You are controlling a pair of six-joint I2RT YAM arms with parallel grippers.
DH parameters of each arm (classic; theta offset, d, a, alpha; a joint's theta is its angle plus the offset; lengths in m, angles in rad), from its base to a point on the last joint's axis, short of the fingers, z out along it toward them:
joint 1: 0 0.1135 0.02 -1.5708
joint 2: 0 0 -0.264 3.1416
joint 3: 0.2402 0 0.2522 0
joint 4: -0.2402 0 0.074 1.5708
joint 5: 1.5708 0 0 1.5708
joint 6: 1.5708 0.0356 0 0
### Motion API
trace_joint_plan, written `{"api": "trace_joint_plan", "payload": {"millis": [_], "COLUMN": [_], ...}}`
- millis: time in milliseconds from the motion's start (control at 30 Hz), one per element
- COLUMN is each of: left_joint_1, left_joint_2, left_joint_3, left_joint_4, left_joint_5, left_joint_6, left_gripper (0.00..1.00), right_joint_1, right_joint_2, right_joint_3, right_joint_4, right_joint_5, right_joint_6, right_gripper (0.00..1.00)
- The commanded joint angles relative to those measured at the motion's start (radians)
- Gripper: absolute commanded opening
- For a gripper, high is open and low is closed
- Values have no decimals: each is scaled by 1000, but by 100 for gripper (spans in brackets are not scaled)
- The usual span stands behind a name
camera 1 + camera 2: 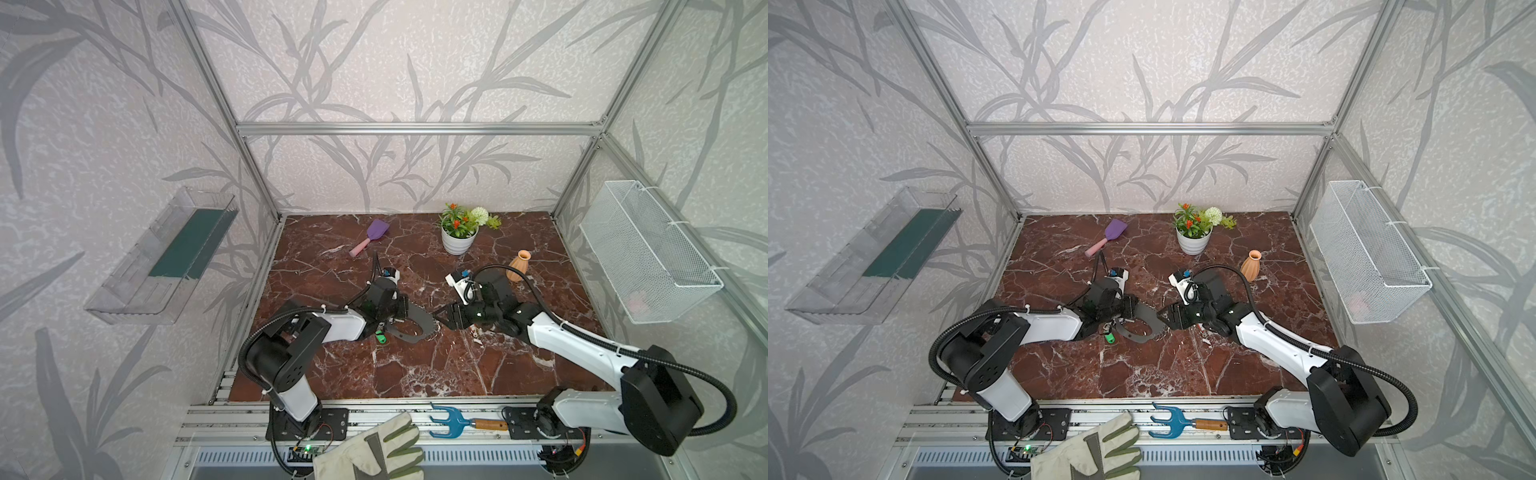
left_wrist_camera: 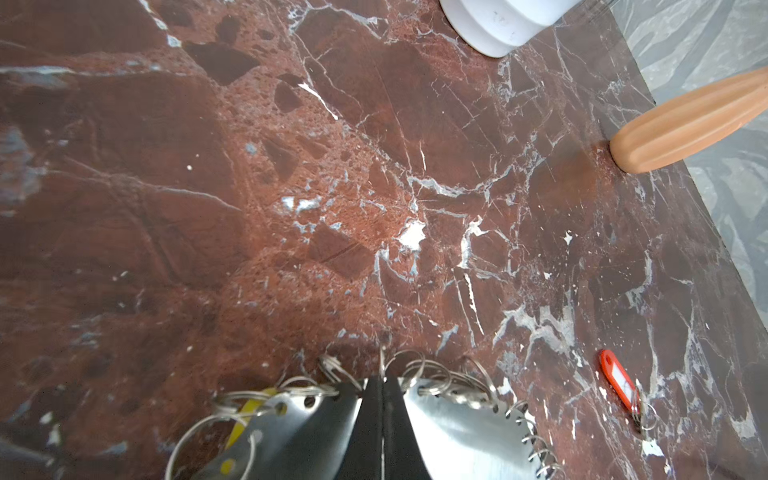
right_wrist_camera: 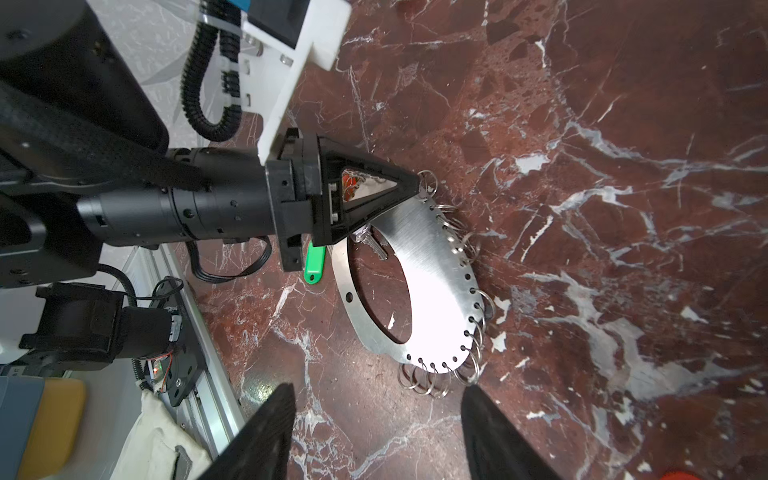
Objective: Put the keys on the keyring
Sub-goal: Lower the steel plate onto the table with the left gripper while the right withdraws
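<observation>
Right wrist view tells it best: the keyring [image 3: 436, 291] lies on the table [image 3: 623, 124], about mid-table between the two arms. The left gripper [image 3: 413, 183] is pinched tight on the keyring's ringed edge. The right gripper [image 3: 378, 388] hangs just off the keyring's other end, jaws wide and holding nothing.

By my reckoning most of the job is yet to do. A red key [image 2: 619, 384] lies loose on the table, clear of the keyring, so that one is certainly left. A green key [image 3: 313, 264] sits right by the inner rim, under the left gripper. A yellow key [image 2: 245, 419] shows at the ringed edge. I can't tell whether either is hooked on. No lilac one that I can make out.
</observation>
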Motion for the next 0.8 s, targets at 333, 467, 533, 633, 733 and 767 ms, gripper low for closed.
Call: {"api": "trace_joint_plan", "payload": {"millis": [333, 467, 533, 633, 733, 767], "left_joint_1": [23, 27, 29, 29, 28, 29], "left_joint_2": [97, 100, 95, 87, 81, 78], "left_joint_3": [61, 61, 59, 60, 58, 55], "left_joint_4": [17, 19, 17, 10, 4, 7], "left_joint_5": [56, 66, 64, 63, 63, 62], "left_joint_6": [-19, -26, -27, -27, -25, -27], "left_gripper": [0, 0, 0, 0, 0, 1], "right_joint_1": [-17, -19, -20, -21, -20, -22], "right_joint_2": [10, 6, 6, 8, 10, 10], "right_joint_3": [-36, -40, -41, -42, -42, -42], "right_joint_4": [44, 46, 47, 53, 53, 55], "right_joint_5": [-33, -34, -35, -41, -42, -43], "right_joint_6": [14, 15, 16, 20, 22, 22], "right_gripper": [64, 64, 64, 64, 64, 64]}}
